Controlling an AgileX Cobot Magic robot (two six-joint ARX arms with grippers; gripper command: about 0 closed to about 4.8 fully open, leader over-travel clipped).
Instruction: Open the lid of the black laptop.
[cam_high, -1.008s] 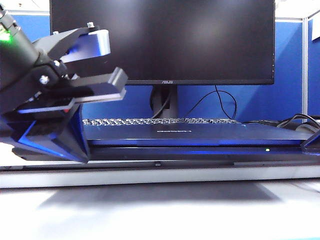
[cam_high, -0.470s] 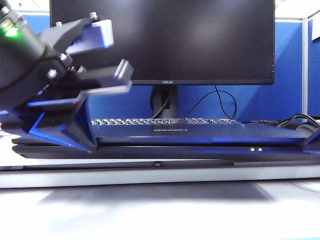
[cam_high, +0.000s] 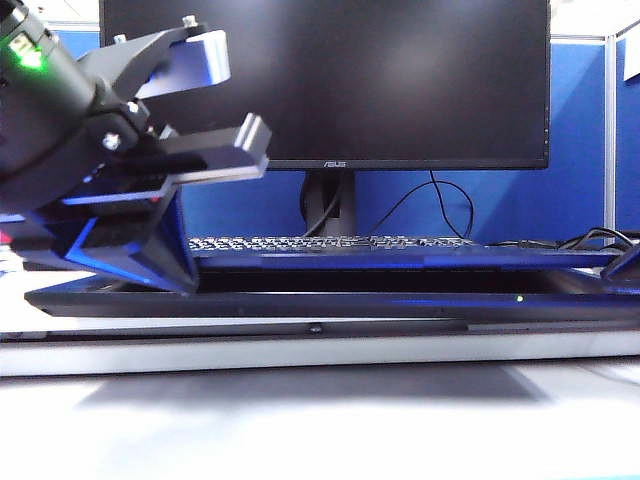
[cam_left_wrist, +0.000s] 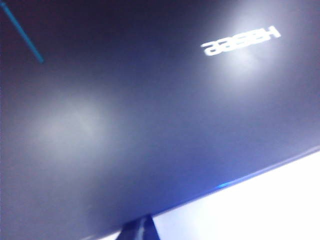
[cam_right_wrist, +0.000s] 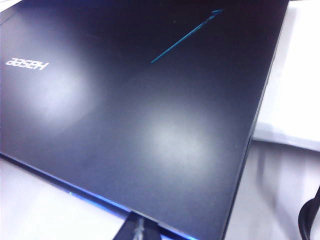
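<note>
A: Status, near to far?
B: Laptop (cam_high: 330, 300) on the bench (cam_high: 320, 420); lid (cam_high: 400, 260) cracked open at the front edge, most of the swing left.
A: Claws?
B: Left claw (cam_high: 225, 100) at the lid's left corner, right claw (cam_high: 625, 270) at the right, cropped. Grip state: cannot tell for either. Monitor (cam_high: 325, 80) behind.
</note>
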